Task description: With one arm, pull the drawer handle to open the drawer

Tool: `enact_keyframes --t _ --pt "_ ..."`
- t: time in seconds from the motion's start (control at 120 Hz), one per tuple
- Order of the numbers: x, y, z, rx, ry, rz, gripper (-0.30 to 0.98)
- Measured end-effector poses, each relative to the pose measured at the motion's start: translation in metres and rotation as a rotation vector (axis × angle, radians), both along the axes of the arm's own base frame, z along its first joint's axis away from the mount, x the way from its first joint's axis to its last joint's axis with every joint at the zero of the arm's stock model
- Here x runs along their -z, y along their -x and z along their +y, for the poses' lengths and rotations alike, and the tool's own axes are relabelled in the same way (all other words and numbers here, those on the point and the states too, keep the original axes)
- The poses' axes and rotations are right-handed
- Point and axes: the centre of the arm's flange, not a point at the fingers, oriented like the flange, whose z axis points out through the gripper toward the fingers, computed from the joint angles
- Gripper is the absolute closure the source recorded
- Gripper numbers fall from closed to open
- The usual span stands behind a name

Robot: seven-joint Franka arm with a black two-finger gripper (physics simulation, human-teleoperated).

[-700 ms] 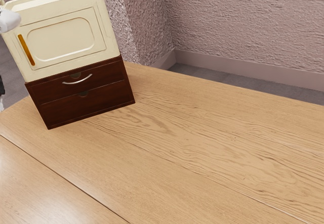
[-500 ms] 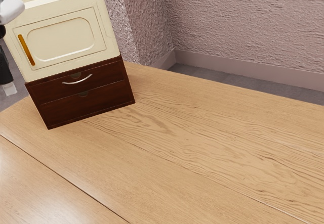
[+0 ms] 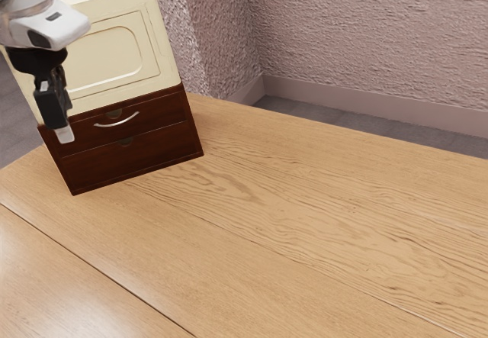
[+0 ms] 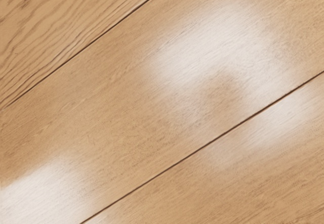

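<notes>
Whether the gripper [image 3: 64,133] is released or clenched cannot be told; it is seen apart from the curved handle [image 3: 116,125], toward the exterior view's left. The upper drawer [image 3: 162,107] is closed. Past the dark cabinet's [image 3: 76,185] lower edge, tabletop [image 3: 290,216] is spread widely

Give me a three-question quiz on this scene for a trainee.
1. True or false: the curved handle is mounted on the upper drawer.
2. In the exterior view, where does the claw appear relative to the handle?
A. Toward the exterior view's left
B. Toward the exterior view's right
C. Directly on it
3. Fill in the blank: the upper drawer, just below the cream section, is ____ (open or shut).

Key: 1. true; 2. A; 3. shut
</notes>
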Motion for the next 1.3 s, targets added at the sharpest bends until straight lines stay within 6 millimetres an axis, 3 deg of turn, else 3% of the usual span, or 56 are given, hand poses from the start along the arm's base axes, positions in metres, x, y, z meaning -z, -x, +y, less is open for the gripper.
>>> enact_keyframes --t 0.408,0.633,0.758,1.3 --pt "0.04 0.014 0.014 0.129 -0.062 -0.014 0.0" --pt "0.061 0.01 0.038 0.141 -0.094 -0.038 0.0" --pt "0.074 0.017 0.061 0.12 -0.096 -0.048 0.0" --pt "0.096 0.012 0.129 0.038 -0.185 -0.127 0.0"
